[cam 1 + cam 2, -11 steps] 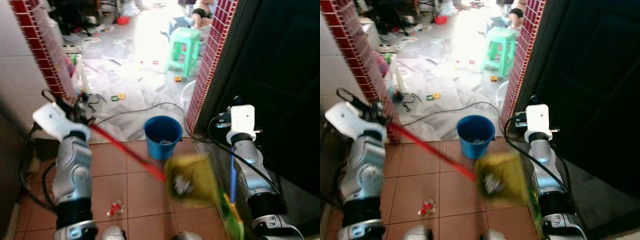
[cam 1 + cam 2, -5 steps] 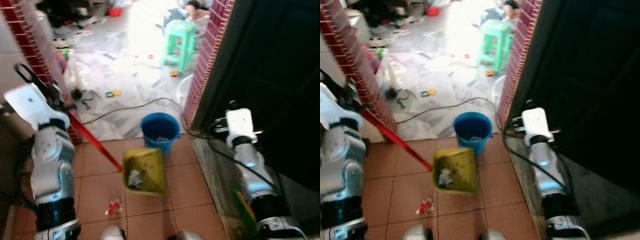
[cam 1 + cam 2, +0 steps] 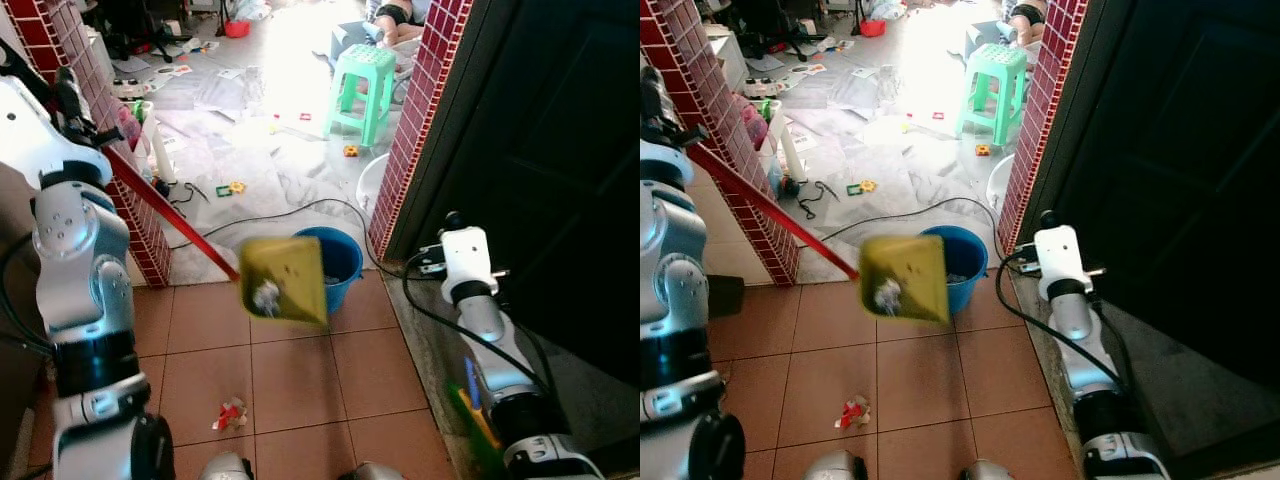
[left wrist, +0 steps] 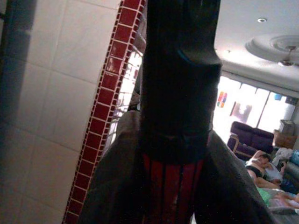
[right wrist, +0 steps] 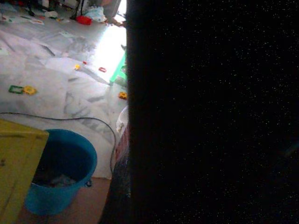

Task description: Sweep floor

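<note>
Left gripper [image 3: 70, 95] was raised high by the brick pillar [image 3: 140, 215], fingers clamped on the red handle [image 3: 170, 215], so the yellow dustpan [image 3: 283, 279] hung tilted just beside the blue bucket [image 3: 335, 262], likely for tipping. Debris [image 3: 265, 295] sat in the pan. One scrap [image 3: 230, 413] lay on the tiles near the robot's feet, not yet swept. Right arm [image 3: 480, 320] was idle by the dark door; its finger state could not be told. Cable [image 3: 290, 212] trailed behind the bucket.
</note>
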### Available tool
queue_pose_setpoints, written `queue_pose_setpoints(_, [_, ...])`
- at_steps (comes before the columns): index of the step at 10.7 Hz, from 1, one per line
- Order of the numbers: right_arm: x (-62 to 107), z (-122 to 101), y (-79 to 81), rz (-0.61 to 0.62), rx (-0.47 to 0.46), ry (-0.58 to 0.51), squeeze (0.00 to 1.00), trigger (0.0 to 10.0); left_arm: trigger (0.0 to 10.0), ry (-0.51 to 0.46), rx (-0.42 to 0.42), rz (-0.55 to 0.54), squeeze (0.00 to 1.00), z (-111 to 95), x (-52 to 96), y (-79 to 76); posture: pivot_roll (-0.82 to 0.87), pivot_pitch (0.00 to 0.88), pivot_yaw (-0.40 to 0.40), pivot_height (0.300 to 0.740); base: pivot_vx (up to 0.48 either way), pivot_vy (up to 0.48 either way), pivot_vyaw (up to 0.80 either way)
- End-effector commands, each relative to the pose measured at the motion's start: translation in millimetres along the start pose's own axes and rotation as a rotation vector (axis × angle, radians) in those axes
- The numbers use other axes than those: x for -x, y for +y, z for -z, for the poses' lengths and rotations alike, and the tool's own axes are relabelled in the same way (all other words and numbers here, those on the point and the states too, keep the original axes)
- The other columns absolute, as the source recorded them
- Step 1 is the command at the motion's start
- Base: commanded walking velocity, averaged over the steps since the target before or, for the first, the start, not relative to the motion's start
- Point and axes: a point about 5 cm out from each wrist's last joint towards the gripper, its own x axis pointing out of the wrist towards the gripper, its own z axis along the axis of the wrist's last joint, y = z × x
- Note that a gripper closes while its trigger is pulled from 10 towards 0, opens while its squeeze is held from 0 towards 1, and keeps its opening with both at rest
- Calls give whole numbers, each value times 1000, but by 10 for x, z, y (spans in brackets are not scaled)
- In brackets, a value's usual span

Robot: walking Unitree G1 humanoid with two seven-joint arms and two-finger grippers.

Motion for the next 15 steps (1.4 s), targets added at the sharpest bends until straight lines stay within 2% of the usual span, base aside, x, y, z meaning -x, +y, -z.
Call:
queue_pose_setpoints(1, [-8,-58,-4,9,-7,-32,0,10000,10000,-73,20,22,0,-161,-81,-56,-43,0,-8,740,266,0,0])
queue_pose_setpoints(4, [-39,-273,61,-17,-109,-124,0,10000,10000,-86,11,40,0,-146,-150,-87,-54,0,-2,740,375,0,0])
queue_pose_setpoints(15, [-40,-263,81,-50,-111,-117,0,10000,10000,-115,20,40,0,-133,-203,-117,-60,0,-10,740,403,0,0])
